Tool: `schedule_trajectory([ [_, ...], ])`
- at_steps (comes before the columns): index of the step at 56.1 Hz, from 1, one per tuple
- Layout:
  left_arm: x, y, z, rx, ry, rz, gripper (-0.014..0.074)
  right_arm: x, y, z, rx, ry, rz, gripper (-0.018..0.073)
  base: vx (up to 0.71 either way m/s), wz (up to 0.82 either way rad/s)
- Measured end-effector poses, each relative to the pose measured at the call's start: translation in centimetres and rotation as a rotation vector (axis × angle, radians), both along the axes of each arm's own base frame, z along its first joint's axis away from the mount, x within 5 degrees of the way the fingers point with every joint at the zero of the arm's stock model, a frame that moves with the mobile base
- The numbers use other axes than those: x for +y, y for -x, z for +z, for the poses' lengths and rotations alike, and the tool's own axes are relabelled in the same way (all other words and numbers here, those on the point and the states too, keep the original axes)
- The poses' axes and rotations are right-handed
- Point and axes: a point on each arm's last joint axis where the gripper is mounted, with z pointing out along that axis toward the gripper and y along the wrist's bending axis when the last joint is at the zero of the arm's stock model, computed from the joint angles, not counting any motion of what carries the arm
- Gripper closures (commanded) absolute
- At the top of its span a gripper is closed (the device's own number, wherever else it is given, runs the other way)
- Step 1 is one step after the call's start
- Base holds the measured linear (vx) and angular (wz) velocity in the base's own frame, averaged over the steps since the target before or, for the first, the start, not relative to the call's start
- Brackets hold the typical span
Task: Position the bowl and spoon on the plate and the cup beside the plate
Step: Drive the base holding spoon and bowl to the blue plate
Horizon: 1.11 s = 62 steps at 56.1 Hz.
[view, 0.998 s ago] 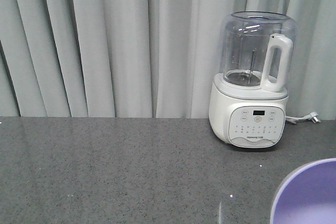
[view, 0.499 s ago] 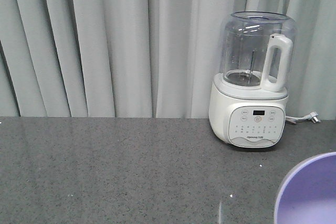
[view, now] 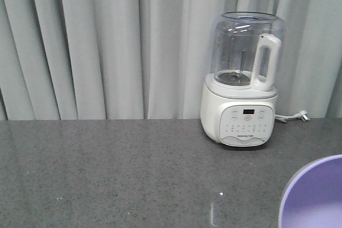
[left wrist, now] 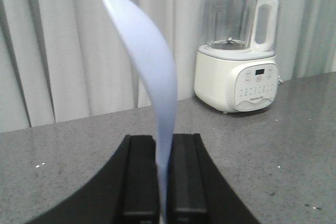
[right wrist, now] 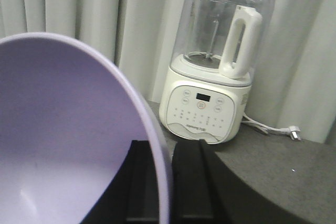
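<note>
The left end effector (left wrist: 161, 148) is clamped on a thin, pale blue curved piece, apparently the plate (left wrist: 152, 66) seen edge-on, rising to the upper left of the wrist frame. The right end effector (right wrist: 164, 153) pinches the rim of the lavender bowl (right wrist: 63, 129), which fills the lower left of its view and shows at the lower right corner of the front view. Beyond them, the grey speckled table (view: 107, 174) carries a white blender (view: 240, 105) at right, before a pale curtain (view: 107, 41).
</note>
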Motion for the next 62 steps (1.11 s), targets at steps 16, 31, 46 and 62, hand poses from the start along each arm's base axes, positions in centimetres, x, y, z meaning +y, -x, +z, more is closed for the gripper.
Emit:
schedule_trajectory([
  [16,0.00,0.00,0.00,0.000,0.000,0.000,0.0594,0.00,0.00,0.00,0.000,0.000,0.000,0.0568,-0.12,-0.47],
  [31,0.00,0.00,0.00,0.000,0.000,0.000,0.0594,0.01,0.00,0.00,0.000,0.000,0.001,0.0568,-0.16,-0.63],
  [46,0.00,0.00,0.00,0.000,0.000,0.000,0.0594,0.01,0.00,0.00,0.000,0.000,0.001,0.0568,-0.16,-0.64],
  [62,0.00,0.00,0.00,0.000,0.000,0.000,0.0594,0.01,0.00,0.00,0.000,0.000,0.001,0.0568,-0.14,-0.55],
])
